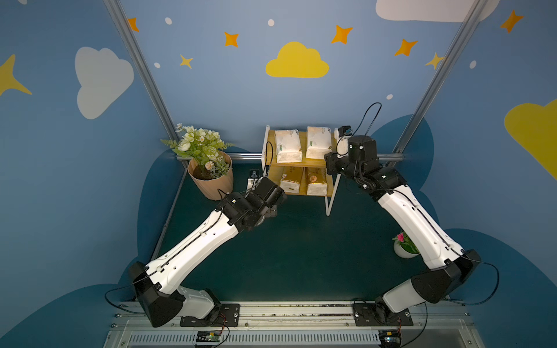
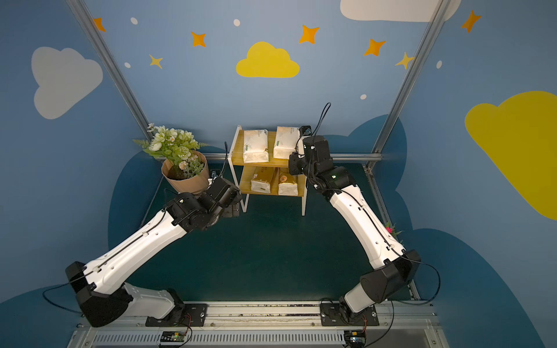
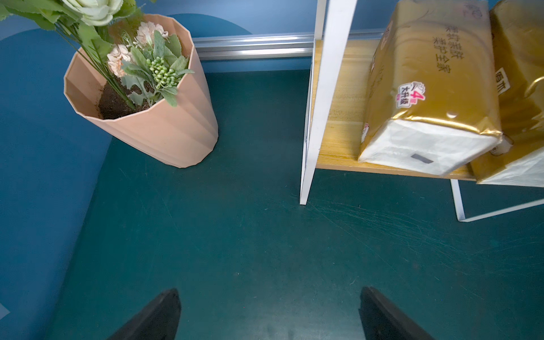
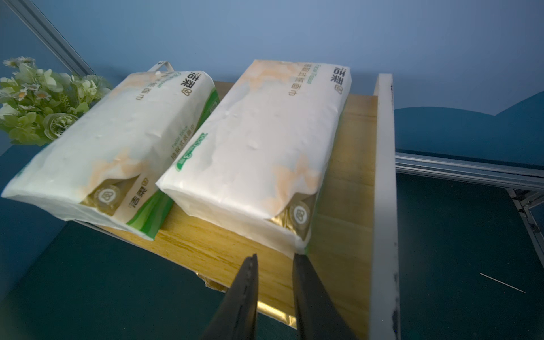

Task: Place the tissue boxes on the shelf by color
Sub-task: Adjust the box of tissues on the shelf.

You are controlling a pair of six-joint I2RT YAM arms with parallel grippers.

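The shelf (image 1: 271, 137) (image 2: 236, 144) stands at the back of the table. Two cream-white tissue boxes (image 1: 287, 146) (image 1: 318, 143) lie side by side on its top board, seen close in the right wrist view (image 4: 109, 141) (image 4: 259, 153). Two gold tissue boxes (image 1: 291, 180) (image 1: 316, 180) lie on the lower board, also in the left wrist view (image 3: 432, 88) (image 3: 521, 88). My right gripper (image 4: 275, 256) is narrowly open and empty, at the top board's front edge by the right white pack's corner. My left gripper (image 3: 269, 290) is wide open over the mat, near the shelf's left leg (image 3: 309, 176).
A peach flowerpot (image 1: 211, 180) (image 3: 153, 126) with flowers stands left of the shelf, close to my left wrist. A small white pot with a pink flower (image 1: 405, 245) sits beside my right arm. An aluminium rail (image 1: 247, 155) runs along the back.
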